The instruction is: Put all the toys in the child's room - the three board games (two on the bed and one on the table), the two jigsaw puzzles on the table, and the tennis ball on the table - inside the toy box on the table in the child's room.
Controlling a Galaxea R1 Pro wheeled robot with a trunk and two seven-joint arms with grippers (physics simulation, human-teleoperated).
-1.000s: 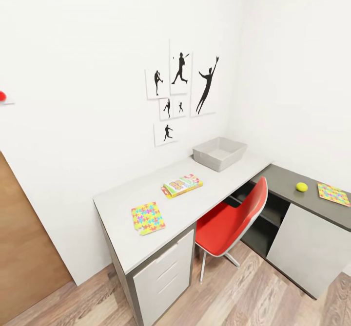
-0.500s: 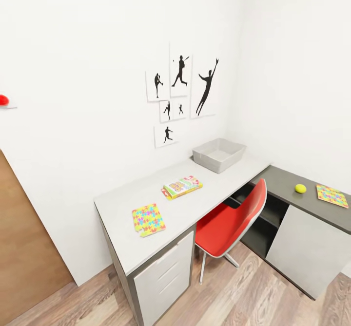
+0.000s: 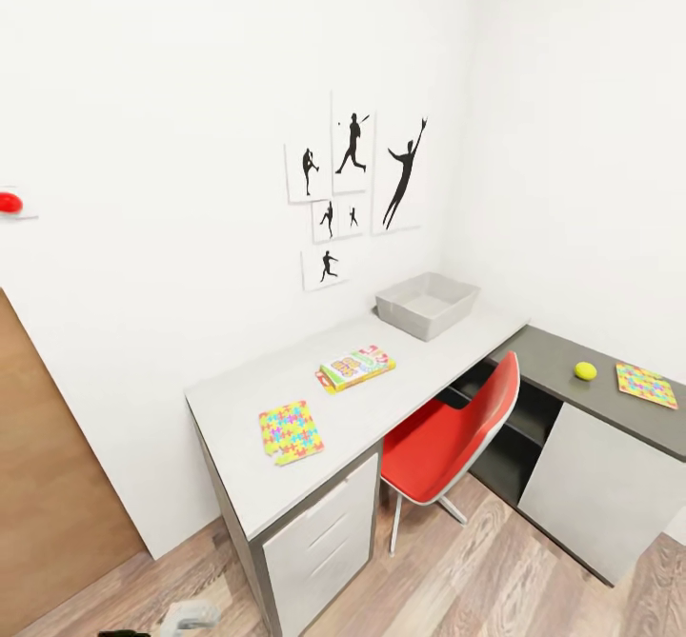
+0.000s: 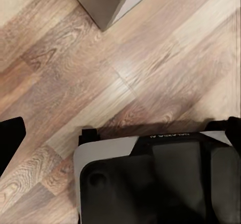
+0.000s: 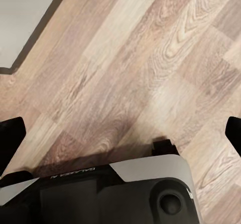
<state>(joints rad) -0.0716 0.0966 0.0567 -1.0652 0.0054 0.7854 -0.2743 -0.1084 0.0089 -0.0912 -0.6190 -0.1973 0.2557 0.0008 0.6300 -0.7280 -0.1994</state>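
Head view: toy box (image 3: 426,305) at the worktop's (image 3: 400,385) far end looks empty, nothing stowed yet. Board game (image 3: 356,368), puzzle (image 3: 290,431) on white top; tennis ball (image 3: 585,370), second puzzle (image 3: 646,385) on dark section. Red chair (image 3: 448,441) tucked under. Left wrist: left pincer (image 4: 120,128) spread, nothing held, over plank floor (image 4: 150,63). Right wrist: right pincer (image 5: 120,128) likewise.

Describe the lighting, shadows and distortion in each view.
Head view: bright, even light, wide-angle stretch bending the table edges, faint shadow under the red chair. Left wrist view: soft blur, pale sheen on the wood floor. Right wrist view: dim shadow beside the robot base.
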